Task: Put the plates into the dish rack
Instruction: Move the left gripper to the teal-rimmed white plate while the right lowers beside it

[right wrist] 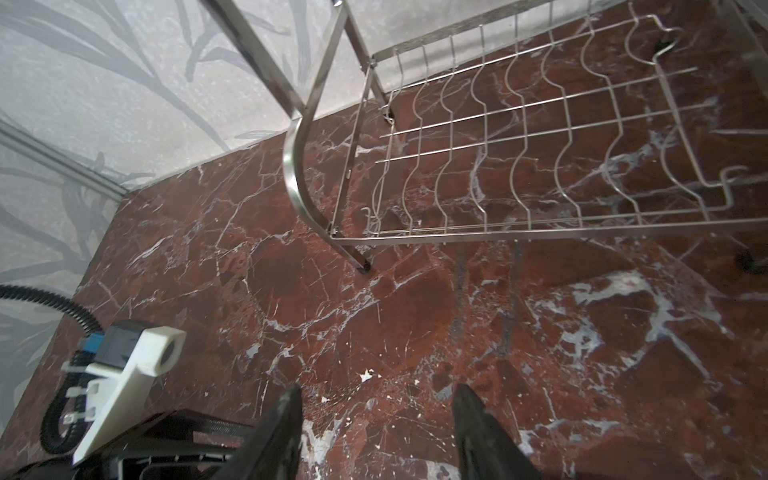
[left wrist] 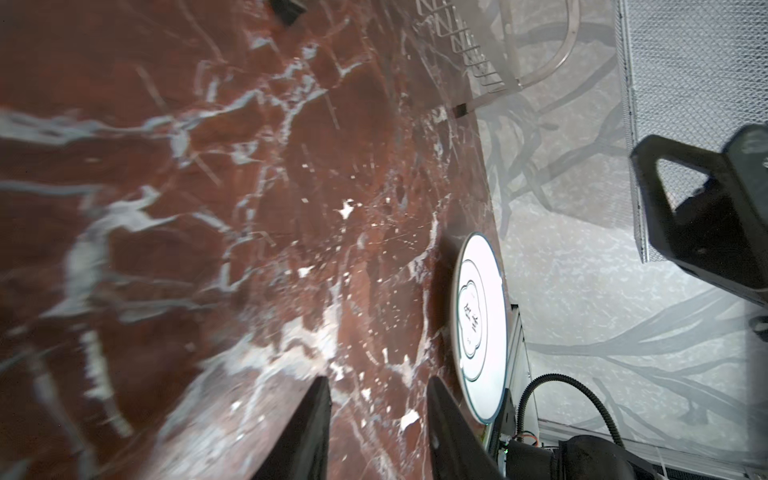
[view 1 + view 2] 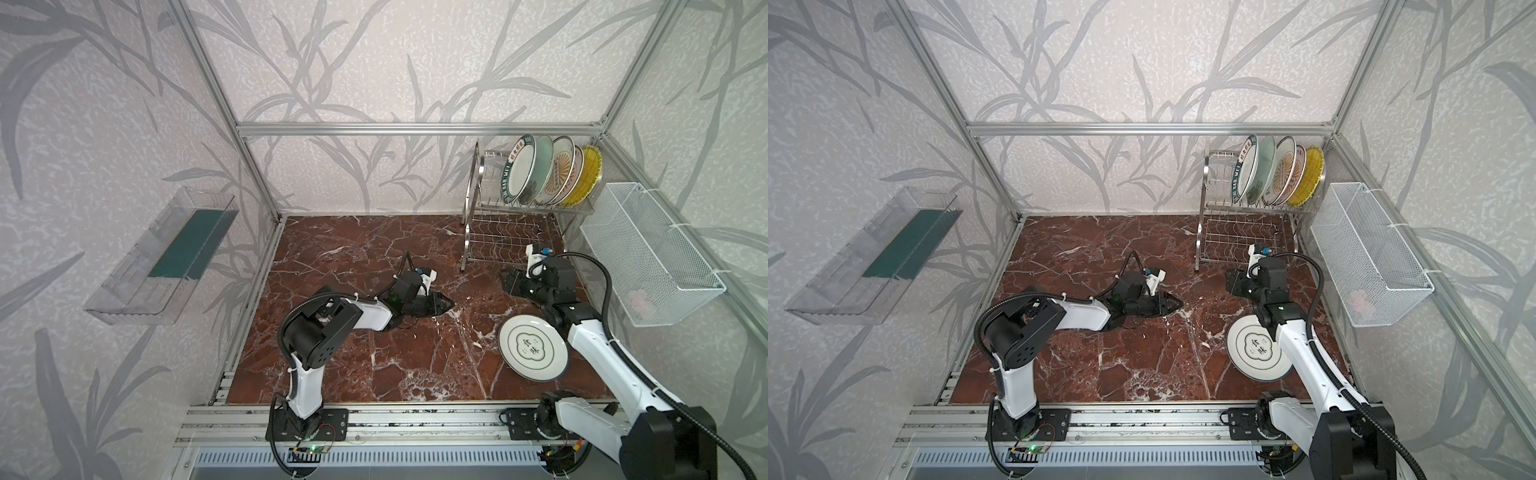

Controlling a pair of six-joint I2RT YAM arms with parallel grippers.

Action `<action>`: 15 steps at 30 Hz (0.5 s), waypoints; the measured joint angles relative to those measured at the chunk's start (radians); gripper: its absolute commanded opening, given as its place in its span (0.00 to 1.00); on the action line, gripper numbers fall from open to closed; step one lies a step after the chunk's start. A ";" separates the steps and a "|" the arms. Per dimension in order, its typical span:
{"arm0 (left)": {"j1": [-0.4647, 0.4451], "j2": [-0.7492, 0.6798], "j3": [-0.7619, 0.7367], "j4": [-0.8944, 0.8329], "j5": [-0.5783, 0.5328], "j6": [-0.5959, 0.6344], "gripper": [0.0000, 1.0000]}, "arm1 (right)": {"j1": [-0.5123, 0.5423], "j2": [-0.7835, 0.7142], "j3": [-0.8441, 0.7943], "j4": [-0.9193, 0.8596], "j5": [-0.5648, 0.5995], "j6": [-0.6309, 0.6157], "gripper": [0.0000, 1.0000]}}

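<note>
5 plates (image 3: pixel 548 170) stand in dish rack (image 3: pixel 503 243); cloud-emblem plate (image 3: pixel 533 347) on table (image 3: pixel 374 365), not yet in; L gripper (image 2: pixel 378 380), R gripper (image 1: pixel 379 388) part-open, empty.

Robot lab cell, aluminium frame (image 3: pixel 415 129), leaf-print wall panels (image 3: pixel 374 62), marble-look tabletop (image 3: pixel 353 257); arms (image 3: pixel 307 390) bolted to front rail (image 3: pixel 415 419)

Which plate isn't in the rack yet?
The white plate with the green cloud emblem. It lies flat on the marble tabletop, while the other five plates stand on edge in the dish rack's top tier.
</note>
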 measured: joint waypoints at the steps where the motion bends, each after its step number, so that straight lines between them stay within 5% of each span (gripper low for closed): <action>1: -0.016 0.007 0.018 -0.005 -0.004 -0.004 0.37 | -0.017 0.000 -0.003 0.000 -0.001 0.004 0.57; 15: -0.185 0.156 0.292 -0.234 -0.029 0.004 0.37 | -0.196 -0.059 -0.066 -0.008 -0.064 0.031 0.56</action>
